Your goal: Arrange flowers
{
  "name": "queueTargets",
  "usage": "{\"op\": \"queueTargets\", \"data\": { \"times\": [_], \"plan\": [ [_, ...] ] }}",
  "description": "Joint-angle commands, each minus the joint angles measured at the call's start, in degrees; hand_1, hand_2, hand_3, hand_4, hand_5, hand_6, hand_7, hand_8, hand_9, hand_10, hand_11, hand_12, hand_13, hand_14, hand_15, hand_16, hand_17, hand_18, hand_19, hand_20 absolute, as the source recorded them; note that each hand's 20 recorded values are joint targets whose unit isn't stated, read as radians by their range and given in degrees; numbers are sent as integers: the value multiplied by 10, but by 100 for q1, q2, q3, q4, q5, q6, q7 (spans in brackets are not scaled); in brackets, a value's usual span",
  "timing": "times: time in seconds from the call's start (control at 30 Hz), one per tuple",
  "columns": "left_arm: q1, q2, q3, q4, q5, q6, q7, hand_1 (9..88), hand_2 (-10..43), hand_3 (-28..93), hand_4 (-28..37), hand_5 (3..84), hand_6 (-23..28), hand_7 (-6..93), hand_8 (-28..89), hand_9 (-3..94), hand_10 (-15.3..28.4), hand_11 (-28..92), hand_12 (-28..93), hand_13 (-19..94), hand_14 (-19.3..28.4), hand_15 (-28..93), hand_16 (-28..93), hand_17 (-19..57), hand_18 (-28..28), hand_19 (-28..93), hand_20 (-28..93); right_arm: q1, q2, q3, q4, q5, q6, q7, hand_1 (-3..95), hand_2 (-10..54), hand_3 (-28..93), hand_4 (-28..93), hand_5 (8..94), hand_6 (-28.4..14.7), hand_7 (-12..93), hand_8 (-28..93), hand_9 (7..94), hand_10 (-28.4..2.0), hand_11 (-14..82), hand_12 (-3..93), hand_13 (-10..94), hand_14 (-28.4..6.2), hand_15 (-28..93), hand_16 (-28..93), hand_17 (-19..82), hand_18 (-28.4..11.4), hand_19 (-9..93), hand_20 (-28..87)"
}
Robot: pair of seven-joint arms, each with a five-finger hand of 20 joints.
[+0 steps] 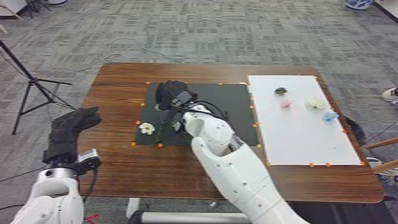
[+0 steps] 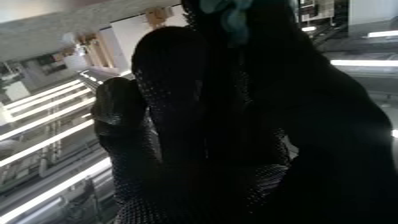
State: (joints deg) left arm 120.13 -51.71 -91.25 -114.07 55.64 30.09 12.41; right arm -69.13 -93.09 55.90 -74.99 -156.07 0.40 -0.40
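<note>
White flower (image 1: 147, 128), yellow-centred: lying on the black mat (image 1: 235, 97), near left part. Four flowers lie apart on the white sheet (image 1: 302, 145), far part: dark flower (image 1: 281, 91) farthest, at left; pink flower (image 1: 286, 104) just nearer; cream flower (image 1: 316, 103) to the right of the pink; light blue flower (image 1: 330, 116) nearest, at right. Teal flower (image 2: 235, 25): held in the right robot hand (image 1: 173, 94), partly hidden.

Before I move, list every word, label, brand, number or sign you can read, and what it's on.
None that I can read.
Black mat: no legible text.
White sheet: no legible text.
White right arm: any markings are too small to read.
</note>
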Motion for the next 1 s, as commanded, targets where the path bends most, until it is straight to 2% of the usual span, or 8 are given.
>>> {"op": "queueTargets", "data": {
  "times": [0.03,0.33,0.6,0.8,1.0],
  "plan": [
    [-67,-52,9,2,21,-74,-27,282,153,669,-249,558,15,208,-112,556,127,276,128,470,179,300,-27,94,122,106,197,-69,-132,100,38,-53,-158,-65,536,-95,657,-217,780,53,215,50,857,-64,34,298,779,-77,568,352,392,-224,829,569],
    [-12,-65,-29,-22,26,-88,-12,280,152,670,-248,558,15,211,-115,557,125,276,126,473,179,300,-23,93,123,107,198,-91,-72,51,-27,-60,-217,26,528,-95,651,-206,774,45,203,49,828,-77,55,269,775,-79,566,351,384,-225,826,568],
    [-32,-75,-22,-14,30,-80,-22,279,152,671,-248,558,14,216,-119,560,121,276,127,476,176,298,-21,93,123,107,198,-86,-73,88,-31,-111,-348,47,517,-95,650,-202,736,23,181,41,761,-94,113,172,764,-82,571,348,380,-225,826,567],
    [-30,-70,-20,-23,33,-65,-26,279,151,671,-247,558,12,220,-120,560,120,275,128,477,176,296,-19,93,124,107,198,-59,-39,60,-69,-104,-454,96,459,-95,729,-216,670,6,176,-18,693,-99,119,131,758,-81,578,336,379,-225,828,563],
    [-17,-66,-25,-25,22,-68,-18,280,150,671,-247,558,13,220,-120,559,121,275,129,477,175,294,-19,93,124,106,198,-36,2,68,-79,-150,-505,96,443,-95,749,-211,643,-4,177,-103,661,-104,112,125,753,-81,577,330,375,-224,826,558]
  ]
}}
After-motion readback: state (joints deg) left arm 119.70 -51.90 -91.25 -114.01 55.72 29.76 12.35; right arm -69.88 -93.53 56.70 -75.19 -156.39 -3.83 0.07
